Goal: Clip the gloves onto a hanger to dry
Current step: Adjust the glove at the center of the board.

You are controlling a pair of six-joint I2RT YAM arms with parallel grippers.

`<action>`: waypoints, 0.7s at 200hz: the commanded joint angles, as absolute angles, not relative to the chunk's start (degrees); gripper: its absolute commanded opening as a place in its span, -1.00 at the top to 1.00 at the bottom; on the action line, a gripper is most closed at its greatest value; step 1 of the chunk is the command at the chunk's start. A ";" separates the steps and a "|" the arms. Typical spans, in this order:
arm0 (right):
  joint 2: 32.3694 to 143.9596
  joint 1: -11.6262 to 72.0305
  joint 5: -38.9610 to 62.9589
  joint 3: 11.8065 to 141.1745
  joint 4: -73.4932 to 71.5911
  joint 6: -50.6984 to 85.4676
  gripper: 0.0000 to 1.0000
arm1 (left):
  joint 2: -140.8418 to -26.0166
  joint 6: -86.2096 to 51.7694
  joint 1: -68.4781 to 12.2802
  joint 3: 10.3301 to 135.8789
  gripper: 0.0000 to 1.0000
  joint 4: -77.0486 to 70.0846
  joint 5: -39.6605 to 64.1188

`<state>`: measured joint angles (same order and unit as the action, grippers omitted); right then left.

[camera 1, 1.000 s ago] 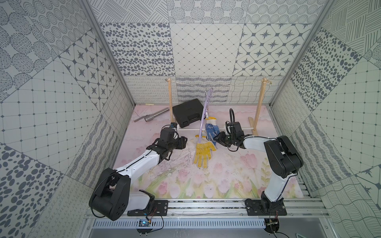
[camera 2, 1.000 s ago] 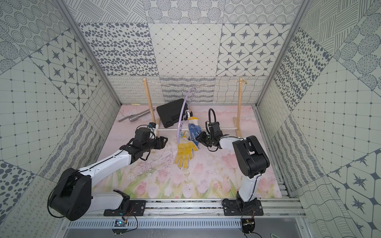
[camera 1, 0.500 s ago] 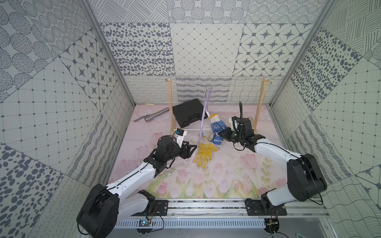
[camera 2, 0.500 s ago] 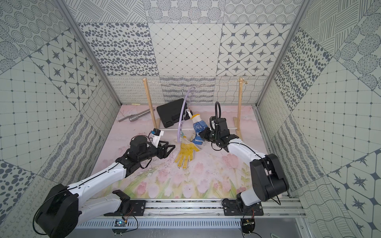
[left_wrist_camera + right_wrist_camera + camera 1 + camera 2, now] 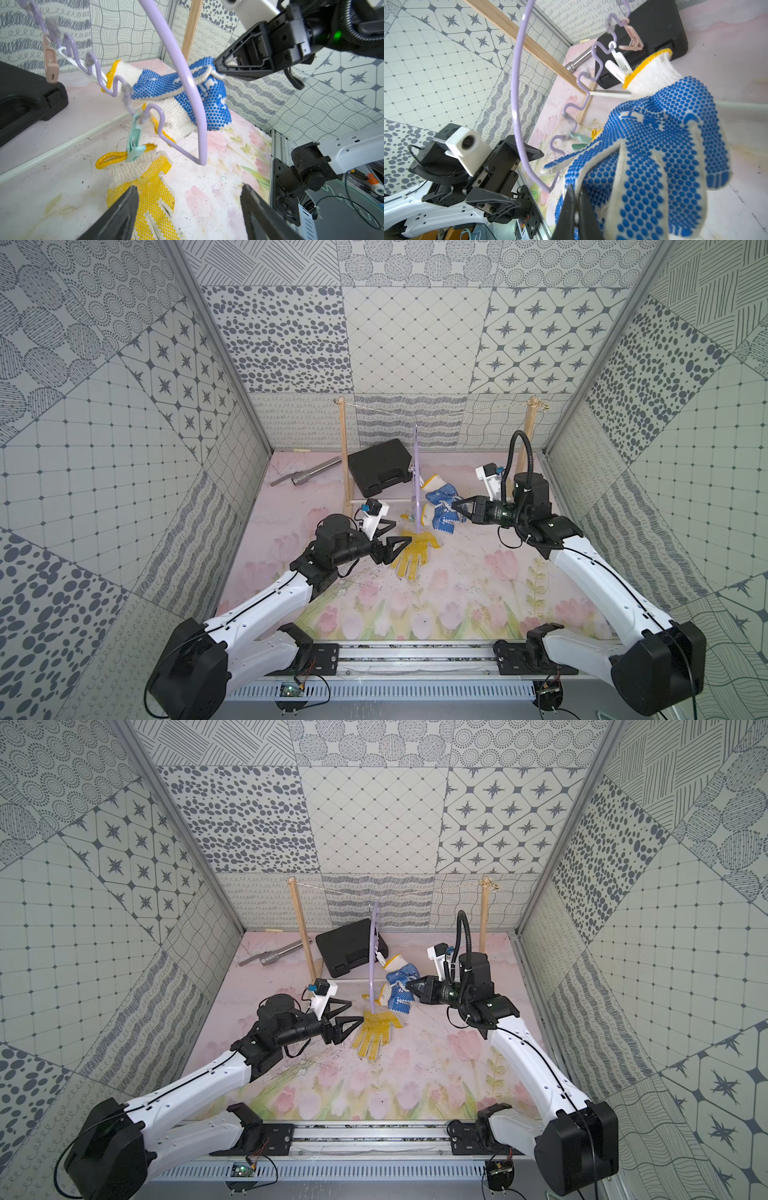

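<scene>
Beside hanger (image 5: 190,81), R claw (image 5: 218,66) pinches blue glove (image 5: 166,83) edge.

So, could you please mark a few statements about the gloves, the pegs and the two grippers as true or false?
1. The teal plastic peg grips the cuff of the yellow-dotted knitted glove. True.
2. The left gripper is open and holds nothing. True.
3. The right gripper is shut on the yellow-dotted glove. False: the right gripper pinches a blue-dotted knitted glove.
4. The pink plastic peg holds a glove. False: the pink peg hangs empty.
5. The thin lilac plastic hanger is held up by the left gripper. False: the hanger hangs from the string between two wooden posts.
</scene>
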<state>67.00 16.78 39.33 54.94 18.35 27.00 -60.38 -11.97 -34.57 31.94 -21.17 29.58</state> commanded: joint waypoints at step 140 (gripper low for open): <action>73.13 27.07 15.42 48.38 30.61 15.47 -0.17 | -64.34 -10.37 -35.85 34.04 -0.53 -19.59 27.58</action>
<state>72.20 26.68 18.92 49.56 33.61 18.35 -62.76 -10.39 -35.51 33.30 -19.00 28.56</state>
